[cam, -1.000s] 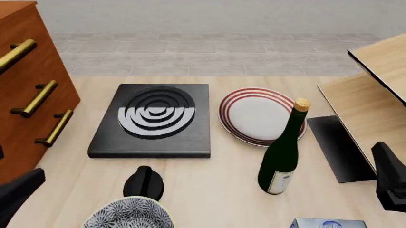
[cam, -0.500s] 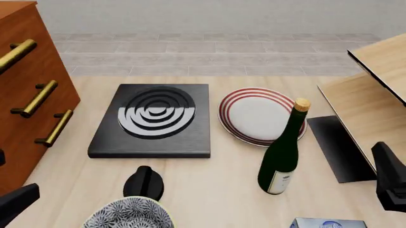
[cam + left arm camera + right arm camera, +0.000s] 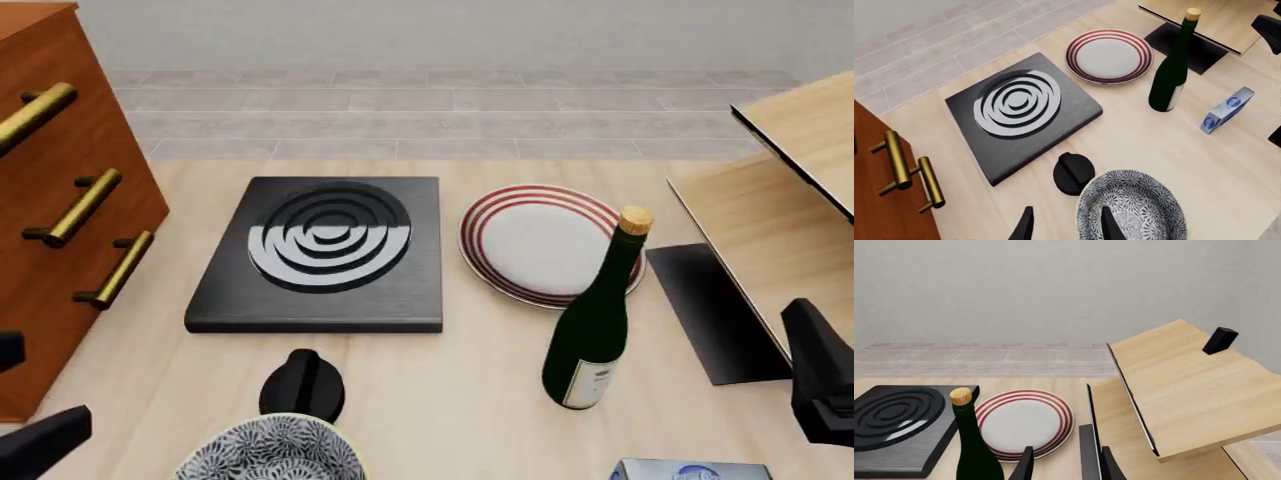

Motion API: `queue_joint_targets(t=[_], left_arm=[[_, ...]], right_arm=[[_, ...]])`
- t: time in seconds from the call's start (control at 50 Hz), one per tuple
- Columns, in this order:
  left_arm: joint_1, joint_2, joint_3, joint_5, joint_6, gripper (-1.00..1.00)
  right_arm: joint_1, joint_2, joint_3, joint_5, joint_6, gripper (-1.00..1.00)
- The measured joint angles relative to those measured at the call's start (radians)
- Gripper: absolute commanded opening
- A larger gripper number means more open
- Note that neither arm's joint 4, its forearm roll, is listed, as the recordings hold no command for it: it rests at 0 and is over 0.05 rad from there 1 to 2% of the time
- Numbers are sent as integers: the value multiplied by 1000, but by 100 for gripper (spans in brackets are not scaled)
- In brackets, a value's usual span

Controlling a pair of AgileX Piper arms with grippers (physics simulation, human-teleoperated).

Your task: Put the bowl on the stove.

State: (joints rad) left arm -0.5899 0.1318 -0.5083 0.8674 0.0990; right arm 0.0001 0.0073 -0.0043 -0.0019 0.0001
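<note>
Cabinet (image 3: 60,170) of red-brown wood with brass handles fills the left edge of the front view. Left gripper (image 3: 1064,227) shows in its wrist view as two dark fingers spread apart with nothing between them; one finger overlaps the bowl's near rim in the picture, contact cannot be told. In the front view only a dark piece of that arm sits at the lower left corner.

Bowl (image 3: 271,452), blue floral pattern, sits on the table at the bottom edge left of centre, partly cut off by the frame. Just above it in the frame lies a small black knob-like object (image 3: 302,385), apparently touching or nearly touching the bowl's rim. Stove (image 3: 324,255) lies upper left of centre, burner rings bare, nothing on it.

Right of the stove: red-ringed plate (image 3: 545,243), close beside it but apart. Dark green bottle (image 3: 599,320) with cork stands upright at lower right of the plate, overlapping its rim in the picture. A blue-and-white box (image 3: 687,469) is at the bottom edge. Black mat (image 3: 714,310) and light wooden shelf (image 3: 787,200) occupy the right.

Right gripper (image 3: 1064,465): fingers apart, holding nothing, pointing toward plate and mat.

Progress, judged: nothing done. Bowl not grasped, not lifted. Left to do: close on the rim, lift, carry past the knob, set on the burner.
</note>
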Motion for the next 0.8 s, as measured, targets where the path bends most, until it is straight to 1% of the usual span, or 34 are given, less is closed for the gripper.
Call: queue_joint_targets(t=[0.22,0.46,0.8], left_arm=[[-16,12,5,-4,1,100],[-22,34,36,-27,0,100],[-48,60,65,-30,-2,100]], right_arm=[[0,0,0,0,0,100],[0,0,0,0,0,100],[0,0,0,0,0,100]])
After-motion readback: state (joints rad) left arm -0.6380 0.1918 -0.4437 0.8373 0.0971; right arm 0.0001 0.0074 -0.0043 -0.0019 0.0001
